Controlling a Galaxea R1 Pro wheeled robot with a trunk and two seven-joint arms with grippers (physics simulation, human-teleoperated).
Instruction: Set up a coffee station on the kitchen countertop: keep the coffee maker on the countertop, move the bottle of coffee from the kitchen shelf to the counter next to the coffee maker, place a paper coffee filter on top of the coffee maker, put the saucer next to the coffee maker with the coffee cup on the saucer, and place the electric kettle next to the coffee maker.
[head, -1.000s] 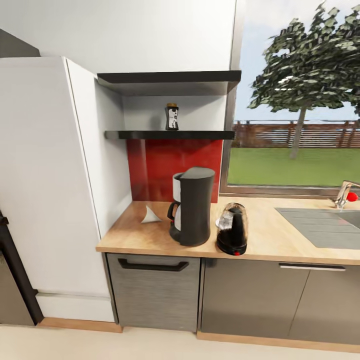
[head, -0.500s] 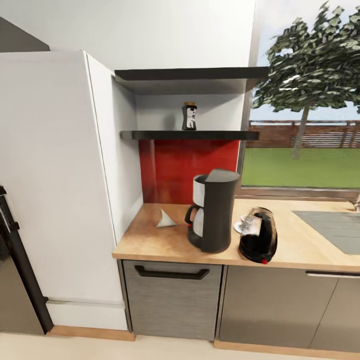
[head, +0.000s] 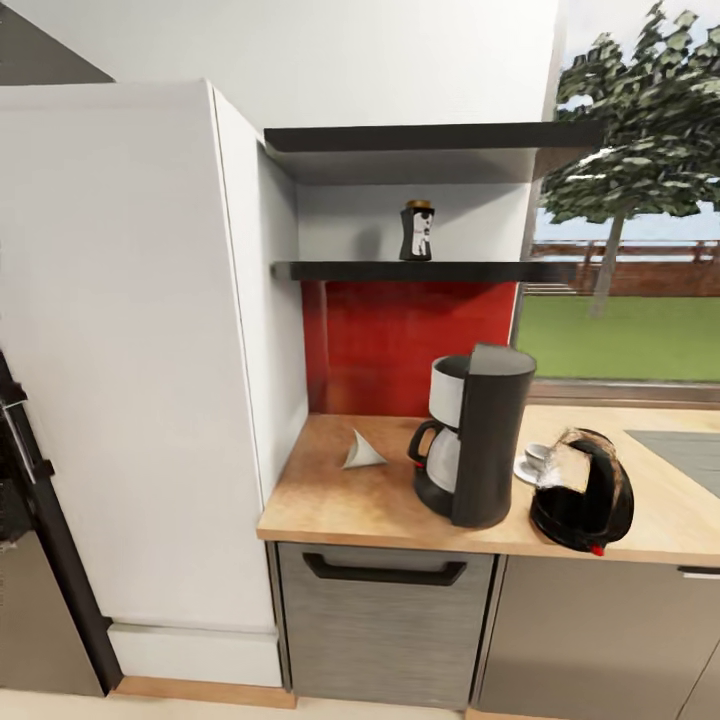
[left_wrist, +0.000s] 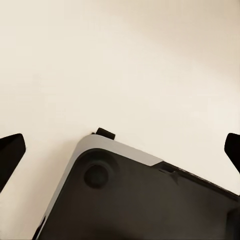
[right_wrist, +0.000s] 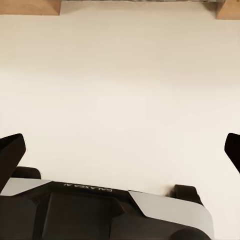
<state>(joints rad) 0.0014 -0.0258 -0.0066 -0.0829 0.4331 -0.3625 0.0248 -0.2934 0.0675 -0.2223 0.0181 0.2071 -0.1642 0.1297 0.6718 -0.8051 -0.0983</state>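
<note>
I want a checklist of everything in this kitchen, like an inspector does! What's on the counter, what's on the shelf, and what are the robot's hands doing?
Surface: countertop, wood-coloured, grey cabinet fronts below.
Job's things: coffee maker upright on the countertop; paper coffee filter lying beside it, not yet on top; electric kettle on its other side; saucer with coffee cup partly hidden behind the kettle; bottle of coffee on the black shelf.
Clutter: nothing seen.
End effectors: left end effector and right end effector both open, empty, over the pale floor.
Cables: nothing seen.
Surroundings: red backsplash, white tall cabinet, window with a tree outside.
</note>
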